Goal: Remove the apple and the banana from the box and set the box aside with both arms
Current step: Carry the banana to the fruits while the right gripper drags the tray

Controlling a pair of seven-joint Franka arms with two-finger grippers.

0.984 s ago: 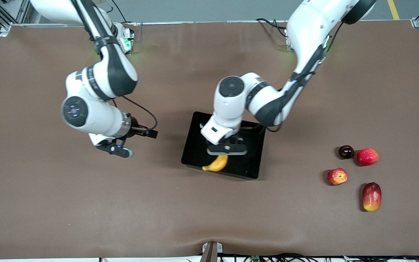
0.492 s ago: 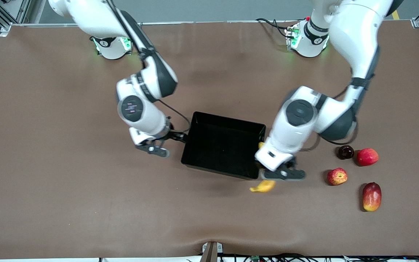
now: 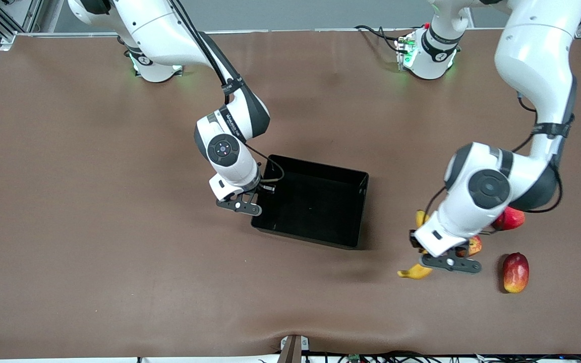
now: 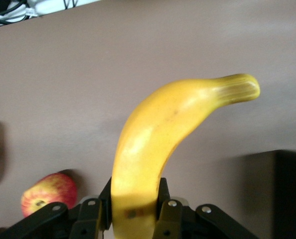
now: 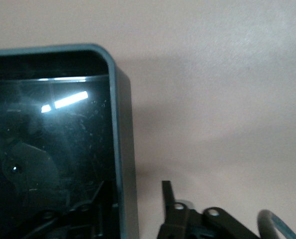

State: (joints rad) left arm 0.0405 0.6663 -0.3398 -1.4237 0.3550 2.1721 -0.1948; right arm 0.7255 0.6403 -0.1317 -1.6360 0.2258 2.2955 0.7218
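While left gripper (image 4: 133,219) clenches banana (image 4: 158,139) above table beside apple (image 4: 48,193), right gripper (image 5: 133,209) straddles box (image 5: 119,149) wall, jaws parted; next: banana set-down, release.

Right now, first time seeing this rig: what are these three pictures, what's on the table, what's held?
Two white robot arms with two-finger grippers work at a brown table. The wide picture comes from a high camera facing them; the other two come from cameras on each arm's wrist.

The left gripper is shut on the banana, over the table beside the loose fruit: the apple, a pinkish-red fruit and a mango-like fruit.

The right gripper straddles the wall of the black box at the end toward the right arm, one finger inside, one outside, not yet clamped. The box looks empty.
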